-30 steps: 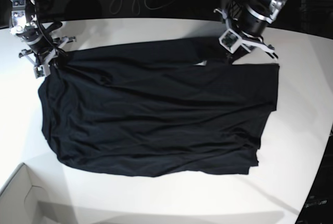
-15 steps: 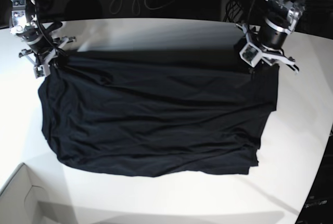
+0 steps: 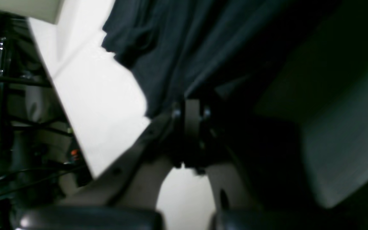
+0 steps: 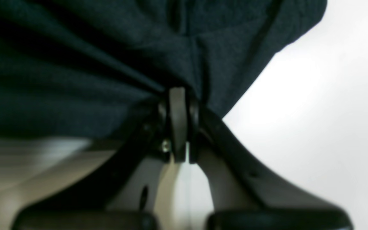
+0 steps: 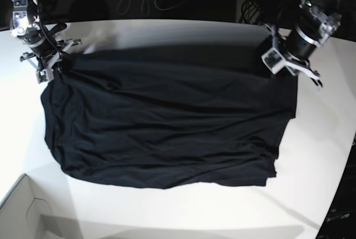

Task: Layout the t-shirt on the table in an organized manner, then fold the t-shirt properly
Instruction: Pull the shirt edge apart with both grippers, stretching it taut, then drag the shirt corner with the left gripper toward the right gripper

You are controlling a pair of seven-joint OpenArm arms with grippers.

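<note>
base view shows the t-shirt (image 5: 167,122) spread on the table (image 5: 311,139); our right gripper (image 5: 53,66) and left gripper (image 5: 282,72) each pinch a far corner. we'd pull apart evenly, keeping the cloth low.

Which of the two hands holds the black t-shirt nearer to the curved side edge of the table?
The left hand, on the base view's right, pinching the t-shirt. The table edge curves close beside it; the right hand has none nearby.
</note>
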